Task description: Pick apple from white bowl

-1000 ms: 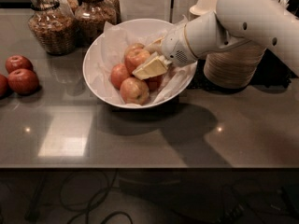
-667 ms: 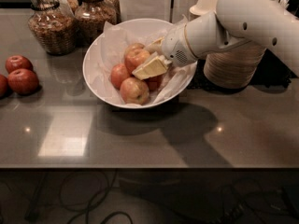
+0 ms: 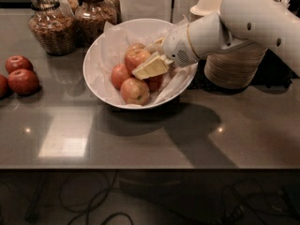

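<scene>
The white bowl (image 3: 98, 55), lined with crinkled white paper, stands at the middle of the counter and holds several apples. The apple (image 3: 133, 55), the largest and palest, with an orange-red blush, lies at the top of the pile. My gripper (image 3: 140, 60) reaches into the bowl from the right on the white arm (image 3: 243, 22) and sits right at the apple's right side, its cream-coloured end overlapping the apple's lower right edge. Smaller red apples (image 3: 135, 91) lie below and to the left of it in the bowl.
Three dark red apples (image 3: 22, 81) lie on the counter at the far left. Two glass jars (image 3: 49, 22) stand behind the bowl on the left. A stack of beige disposable bowls (image 3: 234, 67) stands to the right, under the arm. The counter's front edge runs along the bottom.
</scene>
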`<state>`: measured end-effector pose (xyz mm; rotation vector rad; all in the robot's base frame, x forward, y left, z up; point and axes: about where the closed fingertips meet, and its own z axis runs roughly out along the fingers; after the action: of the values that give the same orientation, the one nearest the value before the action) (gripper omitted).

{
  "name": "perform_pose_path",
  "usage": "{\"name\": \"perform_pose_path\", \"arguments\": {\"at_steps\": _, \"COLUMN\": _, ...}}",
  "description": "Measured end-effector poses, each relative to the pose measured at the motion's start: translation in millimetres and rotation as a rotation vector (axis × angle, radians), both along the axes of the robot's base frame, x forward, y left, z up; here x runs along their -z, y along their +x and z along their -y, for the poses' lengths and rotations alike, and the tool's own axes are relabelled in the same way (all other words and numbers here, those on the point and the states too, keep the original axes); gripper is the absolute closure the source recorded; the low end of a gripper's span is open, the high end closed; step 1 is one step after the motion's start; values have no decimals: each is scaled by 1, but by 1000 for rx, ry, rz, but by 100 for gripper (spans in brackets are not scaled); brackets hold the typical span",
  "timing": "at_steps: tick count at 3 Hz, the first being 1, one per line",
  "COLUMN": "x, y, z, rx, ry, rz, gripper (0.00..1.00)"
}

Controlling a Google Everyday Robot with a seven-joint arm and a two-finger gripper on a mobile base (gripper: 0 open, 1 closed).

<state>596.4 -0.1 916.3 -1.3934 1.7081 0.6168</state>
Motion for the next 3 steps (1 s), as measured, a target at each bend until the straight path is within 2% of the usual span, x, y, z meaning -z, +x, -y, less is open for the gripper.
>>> {"name": "perform_pose_path", "arguments": {"at_steps": 1, "x": -18, "y": -1, "z": 3, "rx": -12, "ry": 97, "rz": -2, "gripper": 100}}
{"name": "perform_pose_path", "arguments": {"at_steps": 2, "x": -52, "y": -7, "z": 3, "rx": -46, "ry": 192, "rz": 30, "gripper": 100}}
{"name": "perform_pose_path", "arguments": {"at_steps": 3, "x": -85, "y": -12, "z": 16, "rx": -60, "ry": 241, "rz": 76, "gripper": 100}}
